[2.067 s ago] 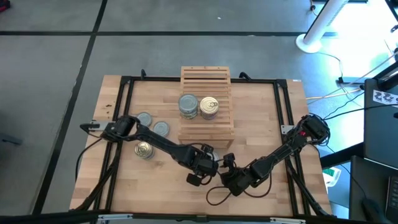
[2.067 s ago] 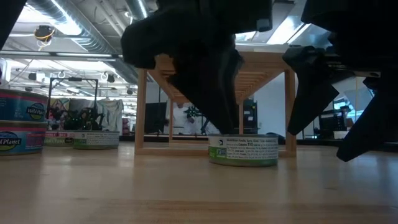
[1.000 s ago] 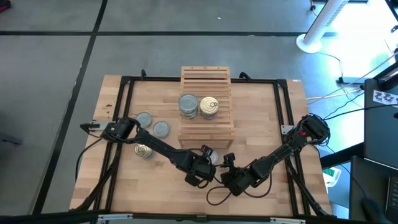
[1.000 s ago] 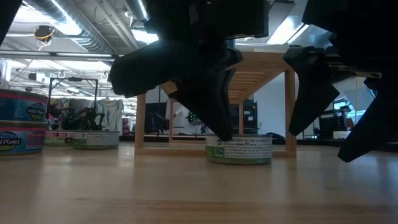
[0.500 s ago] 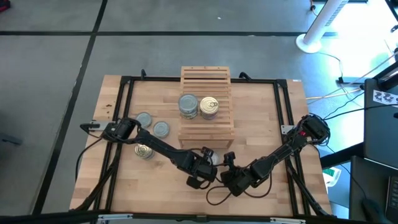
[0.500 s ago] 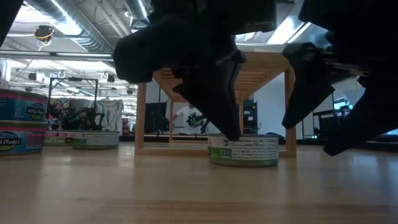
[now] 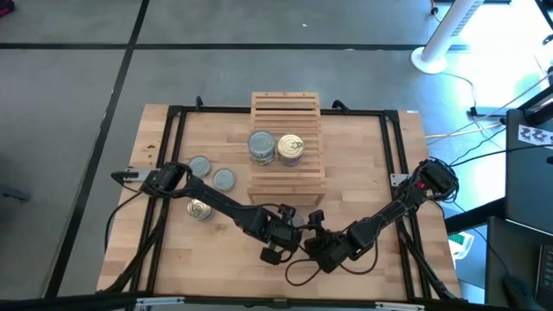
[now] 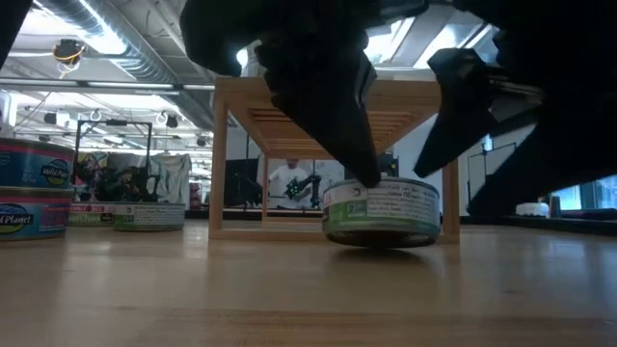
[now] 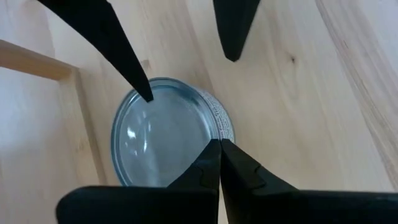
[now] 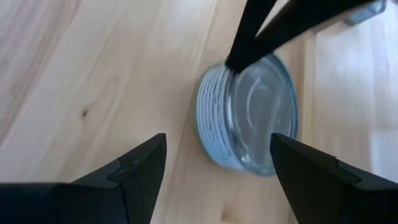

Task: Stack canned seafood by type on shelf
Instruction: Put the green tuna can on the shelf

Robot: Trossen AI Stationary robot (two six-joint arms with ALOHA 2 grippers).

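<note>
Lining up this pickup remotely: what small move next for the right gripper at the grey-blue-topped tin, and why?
Probably ease the right gripper forward until its open fingers straddle the flat round grey-blue-topped tin, then close. Its fingers stand wide but short of the tin's sides, while the shut left gripper pinches the tin's rim, holding it tilted off the table.

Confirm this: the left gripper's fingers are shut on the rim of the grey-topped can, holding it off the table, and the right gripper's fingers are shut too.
Wrong on the right gripper: the right wrist view shows its fingers spread wide apart around the grey-topped can. The left gripper is indeed shut on that can's rim, holding it off the table.
</note>
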